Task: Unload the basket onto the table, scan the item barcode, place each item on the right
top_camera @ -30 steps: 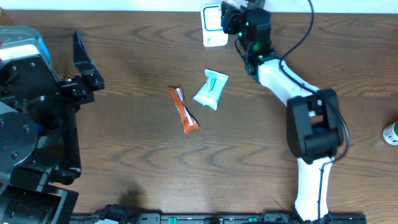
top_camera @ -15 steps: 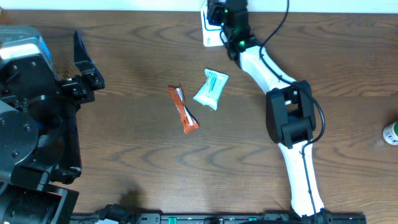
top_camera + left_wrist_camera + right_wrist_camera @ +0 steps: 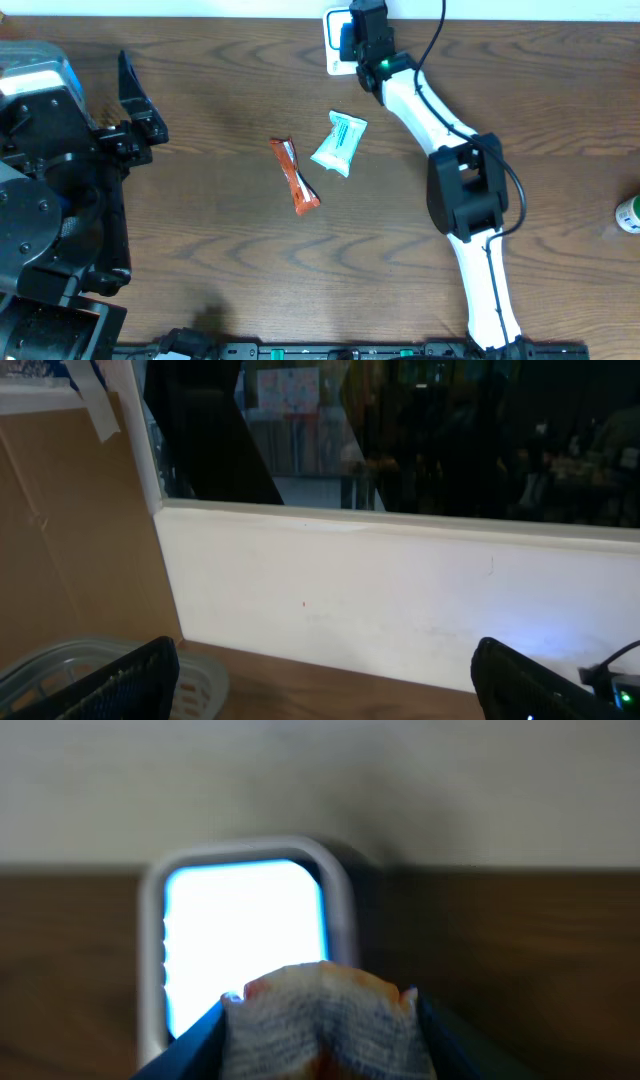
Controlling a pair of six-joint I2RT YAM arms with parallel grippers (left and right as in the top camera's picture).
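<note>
Overhead, the right gripper reaches to the table's far edge over the white scanner, while an orange bar and a teal pouch lie mid-table and the left gripper sits well apart at the left. Left wrist shows its fingers spread wide, holding nothing. Right wrist: the jaws pinch a crinkled packet by its sides, low before the scanner's lit window — the likely failure is no read, since crumpled foil may bend or hide the barcode — and a grip at the edges could let the packet slip.
</note>
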